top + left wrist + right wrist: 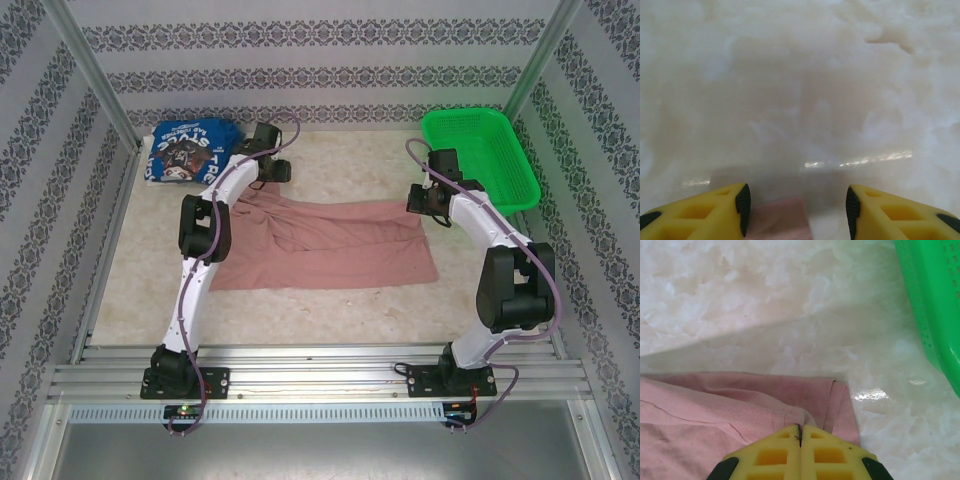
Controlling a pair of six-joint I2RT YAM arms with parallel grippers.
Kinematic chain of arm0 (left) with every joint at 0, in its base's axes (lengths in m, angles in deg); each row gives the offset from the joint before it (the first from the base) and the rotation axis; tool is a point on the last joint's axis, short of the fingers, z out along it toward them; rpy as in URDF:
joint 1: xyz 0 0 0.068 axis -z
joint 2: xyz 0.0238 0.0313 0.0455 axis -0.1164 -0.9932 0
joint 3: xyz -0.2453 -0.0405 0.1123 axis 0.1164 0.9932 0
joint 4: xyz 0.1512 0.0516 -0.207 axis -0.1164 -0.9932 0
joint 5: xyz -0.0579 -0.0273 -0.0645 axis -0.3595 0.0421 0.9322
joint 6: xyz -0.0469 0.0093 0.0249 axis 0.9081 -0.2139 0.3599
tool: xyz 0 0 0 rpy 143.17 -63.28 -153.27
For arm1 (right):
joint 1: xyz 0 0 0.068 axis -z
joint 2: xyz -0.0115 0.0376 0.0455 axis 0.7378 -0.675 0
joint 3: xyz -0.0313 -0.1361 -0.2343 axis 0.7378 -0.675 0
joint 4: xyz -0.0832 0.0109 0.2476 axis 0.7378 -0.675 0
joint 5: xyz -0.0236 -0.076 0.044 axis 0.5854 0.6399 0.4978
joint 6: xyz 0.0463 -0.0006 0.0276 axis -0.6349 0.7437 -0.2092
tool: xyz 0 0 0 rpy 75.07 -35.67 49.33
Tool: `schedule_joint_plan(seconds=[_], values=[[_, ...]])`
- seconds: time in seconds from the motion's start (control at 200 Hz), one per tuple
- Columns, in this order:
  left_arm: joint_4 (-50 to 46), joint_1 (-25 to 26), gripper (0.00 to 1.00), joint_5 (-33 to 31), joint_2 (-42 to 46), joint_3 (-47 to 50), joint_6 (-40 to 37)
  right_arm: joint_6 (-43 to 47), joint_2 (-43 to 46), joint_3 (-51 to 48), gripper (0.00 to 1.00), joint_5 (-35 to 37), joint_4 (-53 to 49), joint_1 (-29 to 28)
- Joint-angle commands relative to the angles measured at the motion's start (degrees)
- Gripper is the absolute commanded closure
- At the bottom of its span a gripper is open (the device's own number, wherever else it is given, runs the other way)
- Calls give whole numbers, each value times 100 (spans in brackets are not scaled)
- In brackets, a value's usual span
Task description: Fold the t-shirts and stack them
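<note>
The dusty pink t-shirt (330, 250) lies spread across the middle of the table, rumpled along its far edge. My right gripper (425, 205) is at the shirt's far right corner, shut on a raised fold of pink cloth (715, 405); its jaws (800, 429) meet with the fabric drawn up between them. My left gripper (270, 168) is at the shirt's far left end, open. A strip of pink cloth (780, 220) lies between its spread fingers (797, 202), closer to the left one and not pinched. The royal blue t-shirt (190, 150) sits folded at the back left corner.
A green mesh basket (480, 155) stands at the back right, its wall (935, 300) close to the right of my right gripper. Patterned walls and metal posts enclose the marbled white table (330, 300). The arm bases are bolted on rails at the near edge.
</note>
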Motion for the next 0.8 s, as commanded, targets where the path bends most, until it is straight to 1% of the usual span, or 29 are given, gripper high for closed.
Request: schedule_joint_plan(seconds=[0.0, 0.11, 0.21, 0.33, 0.43, 0.515, 0.594, 0.719, 0.794], values=[[-395, -45, 48, -272, 95, -121, -213, 77, -80, -95, 100, -21, 72, 21], [-509, -42, 49, -438, 104, -101, -239, 81, -100, -96, 100, -31, 71, 19], [-307, -36, 49, -473, 272, 163, -265, 77, -108, -109, 100, -31, 81, 19], [-351, -26, 53, -493, 270, 154, -316, 59, -113, -127, 100, -30, 88, 28], [-465, -24, 63, -573, 210, 120, -340, 71, -117, -131, 100, -22, 90, 30], [-470, -22, 74, -627, 246, 198, -349, 46, -135, -116, 100, -5, 88, 45], [-398, -35, 83, -606, 320, 271, -353, 13, -168, -72, 100, -4, 75, 59], [-288, -73, 100, -446, 458, 237, -271, -7, -287, 167, 100, -61, 42, 64], [-140, -88, 100, -324, 612, 249, -223, -33, -390, 379, 100, -161, 102, 88]])
